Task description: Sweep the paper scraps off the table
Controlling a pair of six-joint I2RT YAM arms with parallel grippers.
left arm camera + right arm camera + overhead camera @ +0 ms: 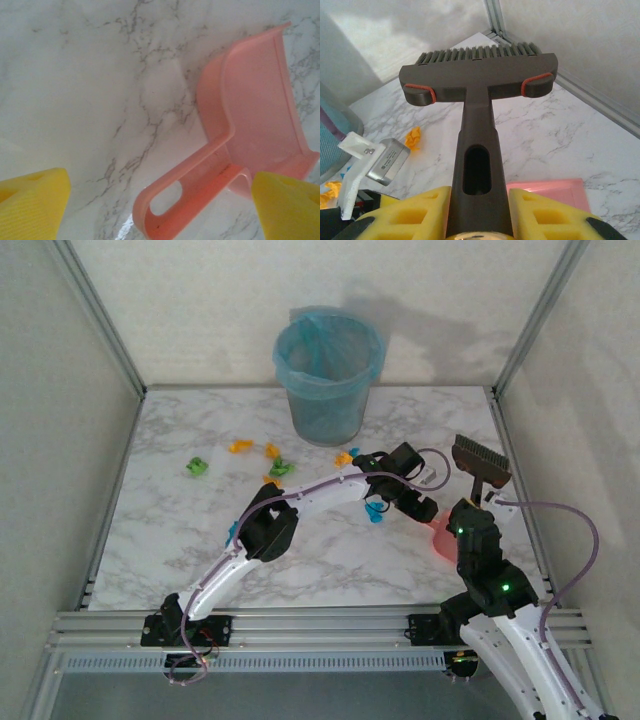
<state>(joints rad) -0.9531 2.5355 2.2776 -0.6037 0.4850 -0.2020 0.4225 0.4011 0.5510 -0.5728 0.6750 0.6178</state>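
Paper scraps lie across the middle of the table: green ones, orange ones and blue ones. Two orange scraps appear in the right wrist view. My left gripper is open, its yellow fingers standing wide on either side of the handle of the pink dustpan without touching it. My right gripper is shut on the handle of the dark brush, which it holds above the table's right side with the bristles pointing away.
A blue-lined round bin stands at the back middle of the table. The dustpan rests on the right side, partly under the right gripper. Aluminium rails frame the table, with walls close on three sides.
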